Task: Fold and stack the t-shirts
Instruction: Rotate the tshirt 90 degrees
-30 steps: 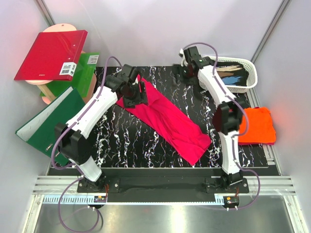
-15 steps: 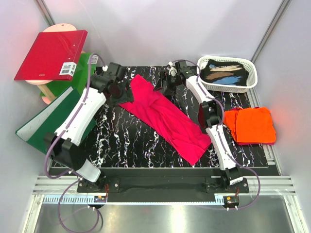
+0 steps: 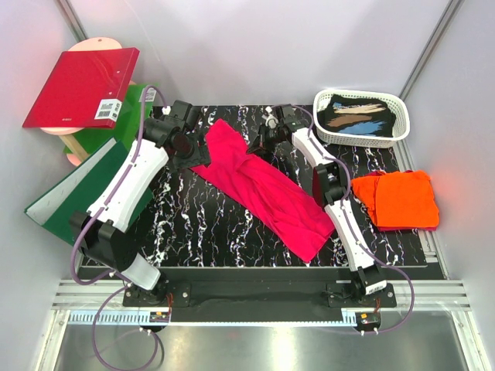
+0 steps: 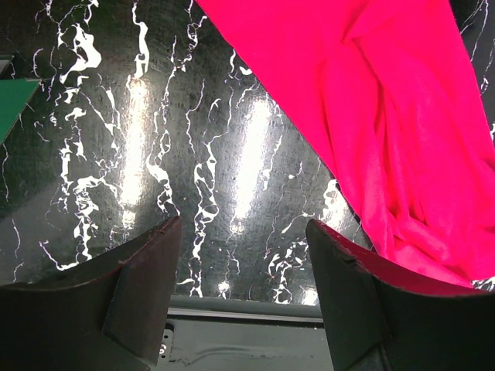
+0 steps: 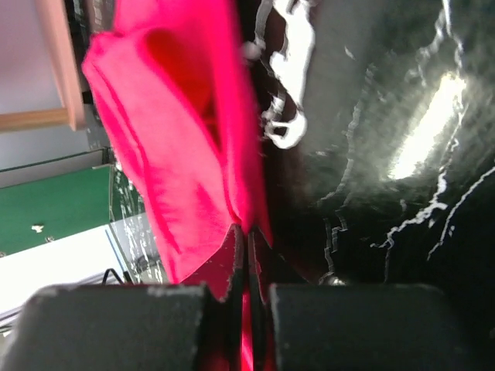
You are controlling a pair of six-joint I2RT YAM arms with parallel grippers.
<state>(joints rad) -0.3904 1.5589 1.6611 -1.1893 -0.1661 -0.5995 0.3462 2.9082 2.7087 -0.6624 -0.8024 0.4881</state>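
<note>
A magenta-pink t-shirt (image 3: 267,189) lies in a long diagonal band across the black marbled mat (image 3: 197,224). Its far end is bunched up. My right gripper (image 3: 259,147) is at the shirt's far right edge, shut on a fold of the pink cloth (image 5: 178,139); the wrist view shows the jaws (image 5: 249,236) pinched together with fabric between them. My left gripper (image 3: 188,154) hovers open just left of the shirt's far end, with only mat between its fingers (image 4: 244,259) and the pink shirt (image 4: 387,116) to its right. An orange t-shirt (image 3: 398,199) lies folded at the right.
A white basket (image 3: 390,135) holding dark patterned cloth stands at the back right. A red ring binder (image 3: 81,85) and green binders (image 3: 77,193) stand off the mat's left side. The mat's metal front rail (image 4: 232,332) shows under the left fingers.
The right arm swung left from the basket to the pink shirt's far edge and shut on it. The left gripper drew back left off the shirt and has since held still, open.
</note>
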